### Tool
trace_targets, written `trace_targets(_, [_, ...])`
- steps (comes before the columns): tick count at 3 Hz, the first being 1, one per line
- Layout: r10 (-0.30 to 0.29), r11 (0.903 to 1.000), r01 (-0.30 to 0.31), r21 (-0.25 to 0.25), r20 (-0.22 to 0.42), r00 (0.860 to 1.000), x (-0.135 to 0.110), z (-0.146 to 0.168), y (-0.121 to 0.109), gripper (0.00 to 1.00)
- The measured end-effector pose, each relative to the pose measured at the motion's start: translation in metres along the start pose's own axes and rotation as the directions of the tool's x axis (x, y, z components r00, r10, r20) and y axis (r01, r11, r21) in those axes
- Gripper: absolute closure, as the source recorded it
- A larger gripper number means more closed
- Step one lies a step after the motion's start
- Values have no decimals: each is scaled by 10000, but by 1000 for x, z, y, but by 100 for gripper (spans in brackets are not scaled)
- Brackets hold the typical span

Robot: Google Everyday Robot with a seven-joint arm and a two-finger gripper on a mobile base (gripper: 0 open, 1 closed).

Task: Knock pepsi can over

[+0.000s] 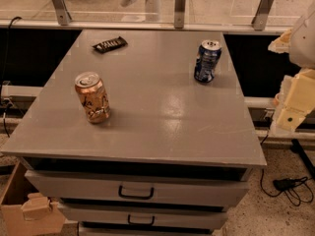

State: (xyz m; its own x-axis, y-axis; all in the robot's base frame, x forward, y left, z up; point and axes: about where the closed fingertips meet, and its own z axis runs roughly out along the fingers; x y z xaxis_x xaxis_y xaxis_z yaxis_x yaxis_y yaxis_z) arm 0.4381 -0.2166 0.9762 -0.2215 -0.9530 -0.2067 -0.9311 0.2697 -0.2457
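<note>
The pepsi can [207,61] is dark blue with white markings and a silver top. It stands upright near the far right of the grey cabinet top [157,117]. My gripper [291,109], a cream-coloured assembly, hangs off the table's right edge, to the right of the can and nearer the camera. It does not touch the can. Part of the arm is cut off by the picture's right edge.
An orange-gold can [92,97] stands upright at the left of the top. A dark snack bar [110,44] lies at the far left. Drawers with black handles [135,192] are below. A cardboard box [19,208] sits on the floor at the left, cables [290,186] at the right.
</note>
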Motion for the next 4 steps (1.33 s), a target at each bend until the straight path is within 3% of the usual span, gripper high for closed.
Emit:
trace_targets(1, [-34,10000,34,54,56,10000,0,6,-10,0])
trace_targets(2, [-36,9995,26,306,339,9994,0,32,-42,0])
trace_targets(3, [260,9975,-340,612,1275,9915,-9,66,-85,0])
trace_targets(4, [709,9938,-898,658,2470,9664,-27,96,-122,0])
